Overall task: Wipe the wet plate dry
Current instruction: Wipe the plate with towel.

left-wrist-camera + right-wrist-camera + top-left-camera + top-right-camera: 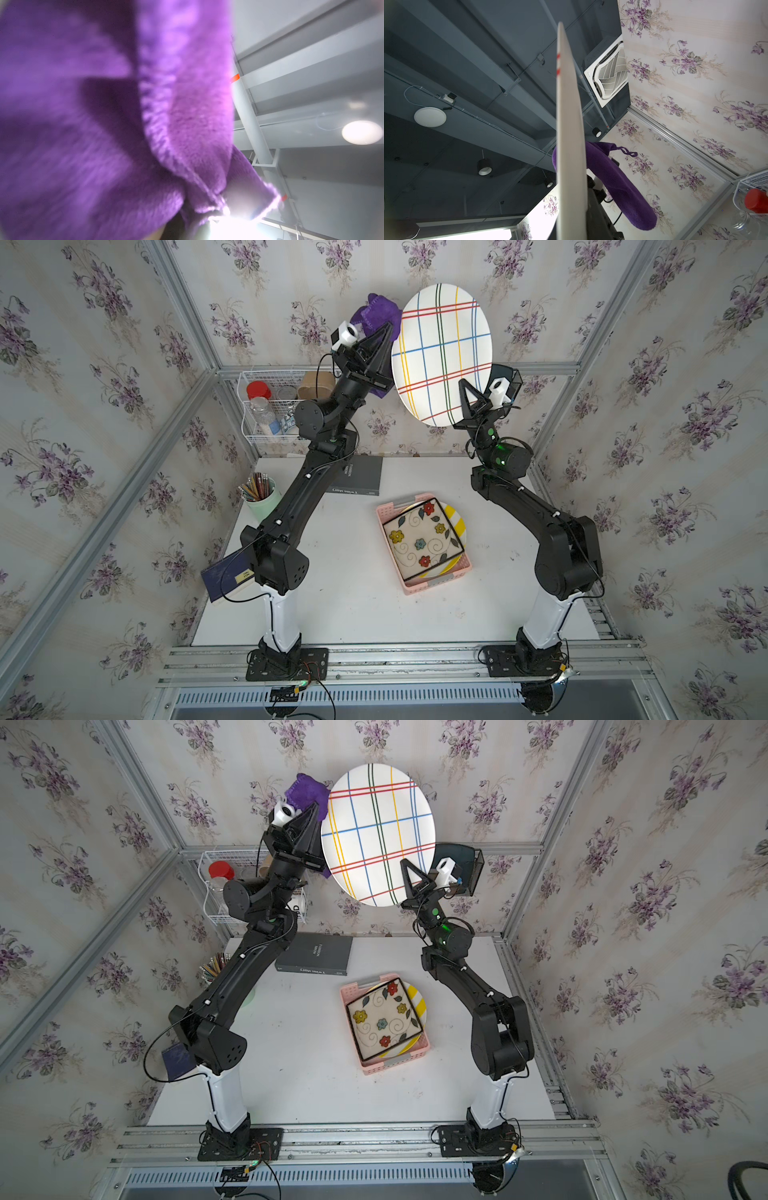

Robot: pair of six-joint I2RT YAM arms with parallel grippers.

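The left fingers (380, 350) were clamped shut on the purple cloth (376, 310), which was bunched against the upper rim of the plate (442, 352) on that arm's side. The right fingers (473, 411) pinched the plate's lower rim, holding it on edge high above the back of the counter (353, 572), striped face toward both top views. Below, a pink basket (386, 506) of other plates sat on the counter.

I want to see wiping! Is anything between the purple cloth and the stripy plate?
Nothing visible. The left gripper holds the purple cloth right at the stripy plate's edge, and the right gripper holds the plate up.
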